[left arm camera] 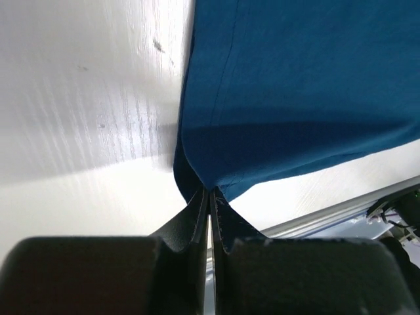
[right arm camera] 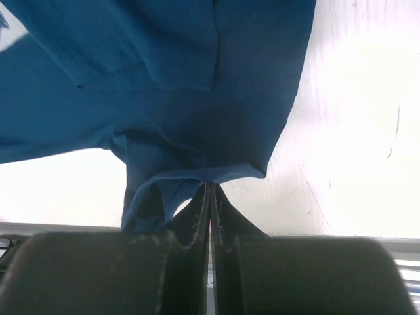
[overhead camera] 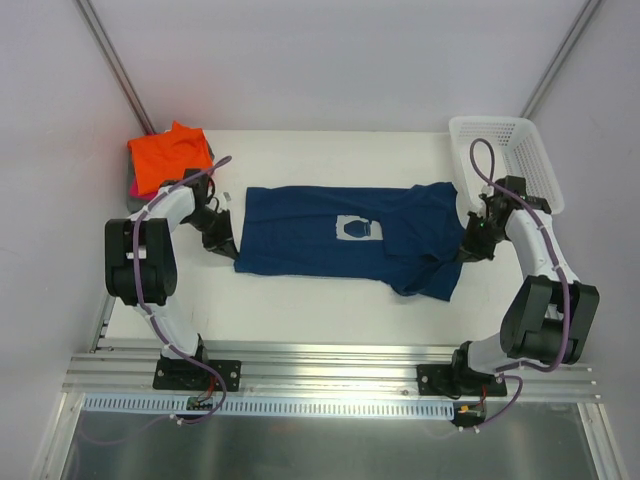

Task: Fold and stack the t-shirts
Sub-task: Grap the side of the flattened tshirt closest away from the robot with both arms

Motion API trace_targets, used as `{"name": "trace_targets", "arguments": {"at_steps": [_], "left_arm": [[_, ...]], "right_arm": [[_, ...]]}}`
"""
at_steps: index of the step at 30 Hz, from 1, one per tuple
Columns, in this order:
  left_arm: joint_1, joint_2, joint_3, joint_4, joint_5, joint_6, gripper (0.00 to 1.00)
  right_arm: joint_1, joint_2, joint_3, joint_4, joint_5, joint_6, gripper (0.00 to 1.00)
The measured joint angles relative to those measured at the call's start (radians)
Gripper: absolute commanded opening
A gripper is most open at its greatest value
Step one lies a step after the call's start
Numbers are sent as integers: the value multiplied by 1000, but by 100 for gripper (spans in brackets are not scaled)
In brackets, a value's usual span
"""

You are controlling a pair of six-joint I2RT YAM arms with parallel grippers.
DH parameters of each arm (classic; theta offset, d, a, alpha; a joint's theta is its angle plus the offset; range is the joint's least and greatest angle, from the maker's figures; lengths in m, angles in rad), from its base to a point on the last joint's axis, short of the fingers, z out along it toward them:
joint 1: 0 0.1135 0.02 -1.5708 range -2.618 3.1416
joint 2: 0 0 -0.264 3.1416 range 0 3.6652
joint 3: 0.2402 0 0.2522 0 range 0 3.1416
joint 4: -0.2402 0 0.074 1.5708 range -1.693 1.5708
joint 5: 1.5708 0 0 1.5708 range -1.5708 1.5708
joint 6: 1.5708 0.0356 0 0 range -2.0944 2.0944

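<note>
Left tool clamps the navy tee at its left edge. Right tool — jaws tight too — pinches the bunched right end.

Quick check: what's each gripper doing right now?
Left gripper: closed, pinching an edge of the navy t-shirt.
Right gripper: closed, pinching bunched cloth at the opposite end of the same shirt.
</note>
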State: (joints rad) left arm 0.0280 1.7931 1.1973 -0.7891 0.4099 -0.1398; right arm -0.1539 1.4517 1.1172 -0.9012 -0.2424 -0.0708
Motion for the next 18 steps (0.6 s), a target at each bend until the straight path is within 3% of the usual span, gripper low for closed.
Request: {"name": "trace_targets", "arguments": {"at_steps": [11, 18], "left_arm": [[6, 60, 163, -23, -4, 38, 0], [-12, 104, 265, -32, -26, 74, 0]], "right_arm": [[-12, 79, 130, 37, -1, 3, 1], [-13, 178, 312, 54, -8, 11, 1]]}}
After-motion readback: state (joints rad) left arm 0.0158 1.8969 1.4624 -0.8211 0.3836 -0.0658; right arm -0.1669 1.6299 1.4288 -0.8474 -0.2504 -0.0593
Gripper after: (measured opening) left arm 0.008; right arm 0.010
